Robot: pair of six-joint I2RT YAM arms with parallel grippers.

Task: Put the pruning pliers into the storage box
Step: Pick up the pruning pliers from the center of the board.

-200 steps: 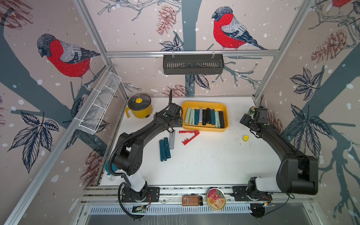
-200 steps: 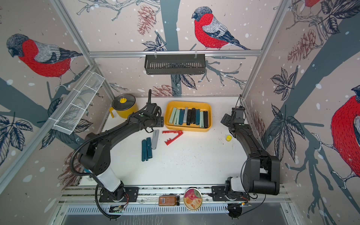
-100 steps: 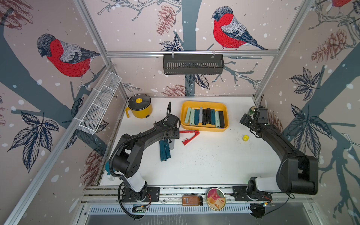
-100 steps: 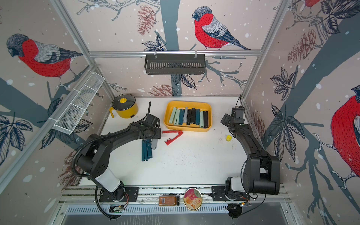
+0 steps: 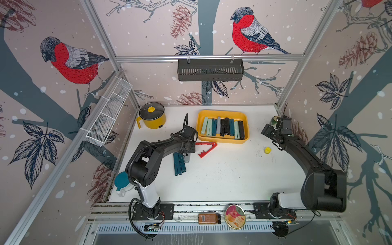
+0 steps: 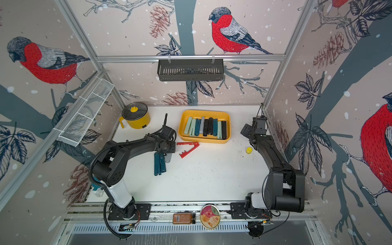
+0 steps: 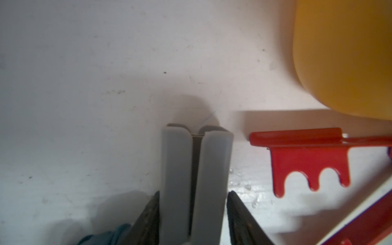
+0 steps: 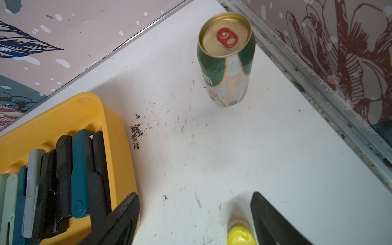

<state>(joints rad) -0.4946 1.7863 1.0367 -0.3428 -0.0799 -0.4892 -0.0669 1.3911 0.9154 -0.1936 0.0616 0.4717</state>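
Observation:
The yellow storage box [image 5: 222,141] stands at the back of the table with several pruning pliers lying side by side in it. On the table lie a grey pair [image 7: 195,180], two teal pairs [image 5: 179,163] and a red pair [image 5: 205,148] spread in a toothed V. My left gripper [image 7: 194,193] is low over the grey pair [image 5: 187,158], its jaws pressed against both sides of it. Near the box's right end, my right gripper [image 8: 195,194] stands open with nothing between its fingers.
A round yellow pot [image 5: 151,118] stands at the back left. At the back right are a green can [image 8: 227,59] and a small yellow cap [image 5: 267,150] below my right gripper. A black rack [image 5: 210,70] and a white wire basket [image 5: 108,114] hang on the walls.
My left arm has drawn back from the box, come down over the grey pliers, and its jaws have closed in on them. The right arm has not moved.

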